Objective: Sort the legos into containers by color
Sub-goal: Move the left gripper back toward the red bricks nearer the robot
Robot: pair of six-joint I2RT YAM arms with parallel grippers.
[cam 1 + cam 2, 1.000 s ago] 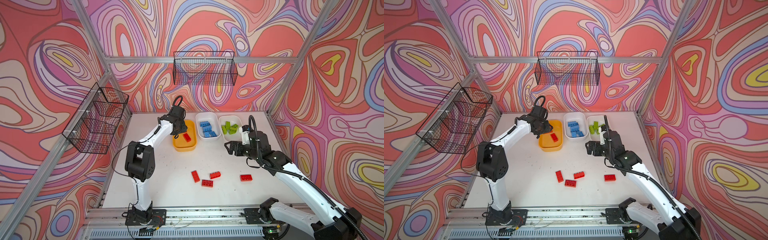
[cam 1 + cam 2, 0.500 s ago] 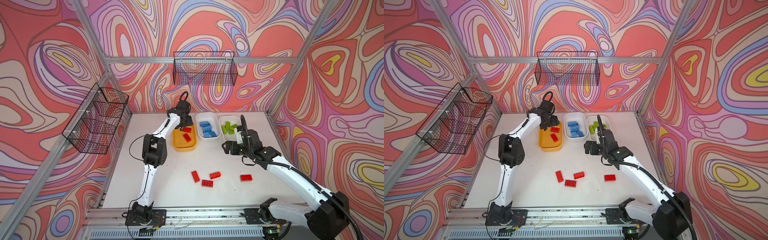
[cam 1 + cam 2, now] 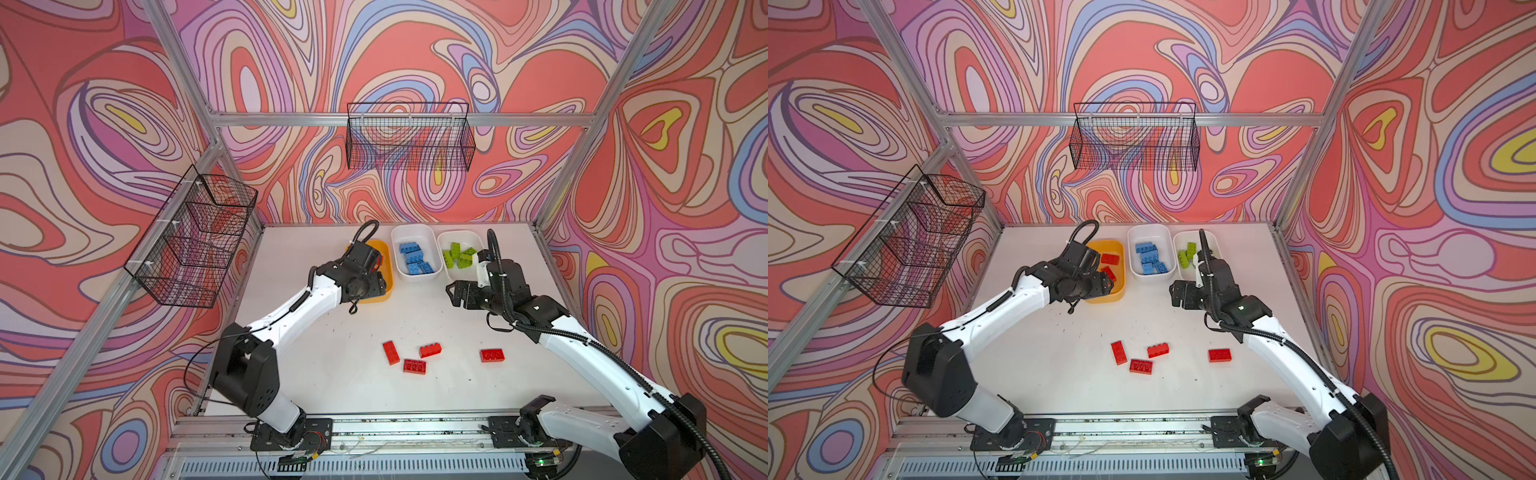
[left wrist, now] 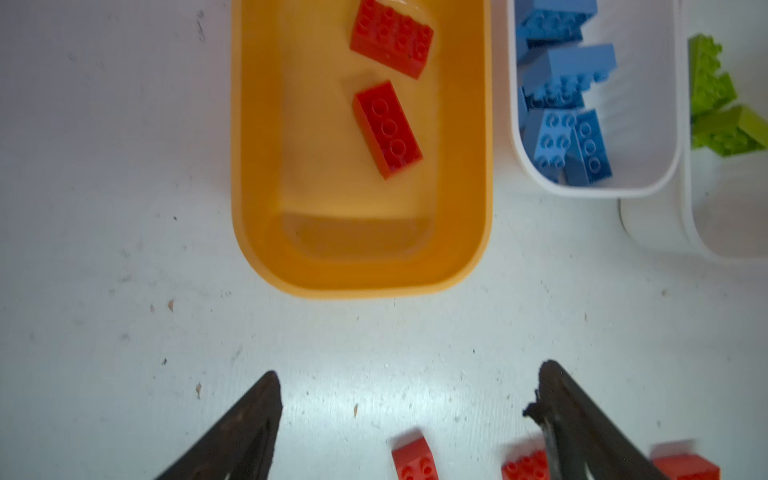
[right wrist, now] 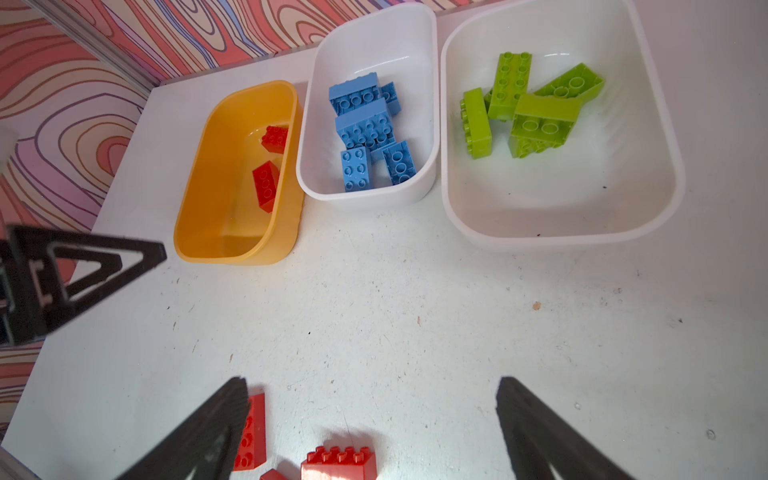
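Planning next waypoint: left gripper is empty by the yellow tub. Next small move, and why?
Probably move the left gripper, open and empty, from the yellow tub toward the leftmost loose red brick: four red bricks lie on the table, and it is on that arm's side.

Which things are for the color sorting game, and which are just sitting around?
For the job:
- four loose red legos on the table
- yellow-orange tub holding two red legos
- middle white tub with blue legos
- outer white tub with lime green legos

Just there:
- black wire basket on the back wall
- tiered wire basket on the side wall
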